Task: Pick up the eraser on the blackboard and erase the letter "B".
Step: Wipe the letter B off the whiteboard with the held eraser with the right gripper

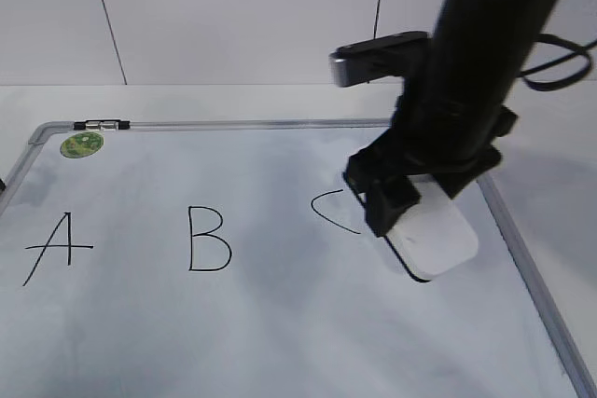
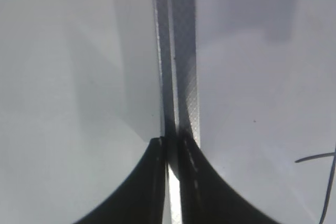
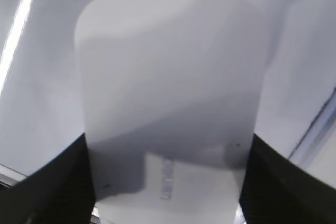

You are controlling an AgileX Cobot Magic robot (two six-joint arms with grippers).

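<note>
The blackboard [image 1: 280, 333] is a white board with a grey frame, lying flat. It bears the black letters A [image 1: 58, 247], B [image 1: 207, 240] and C [image 1: 334, 210]. My right gripper [image 1: 415, 195] is shut on the white eraser [image 1: 437, 238], which it holds just right of the C, well right of the letter B. Whether the eraser touches the board I cannot tell. In the right wrist view the eraser [image 3: 168, 77] sits between both fingers of the right gripper [image 3: 168, 148]. My left gripper [image 2: 172, 141] is shut and empty above the board's frame [image 2: 184, 77]; only its fingertip shows at the left edge of the exterior view.
A round green sticker [image 1: 82, 144] sits at the board's far left corner, with a small clip [image 1: 103, 125] on the top frame. The board's right frame [image 1: 532, 277] runs close to the eraser. A black marker stroke [image 2: 320, 157] shows in the left wrist view.
</note>
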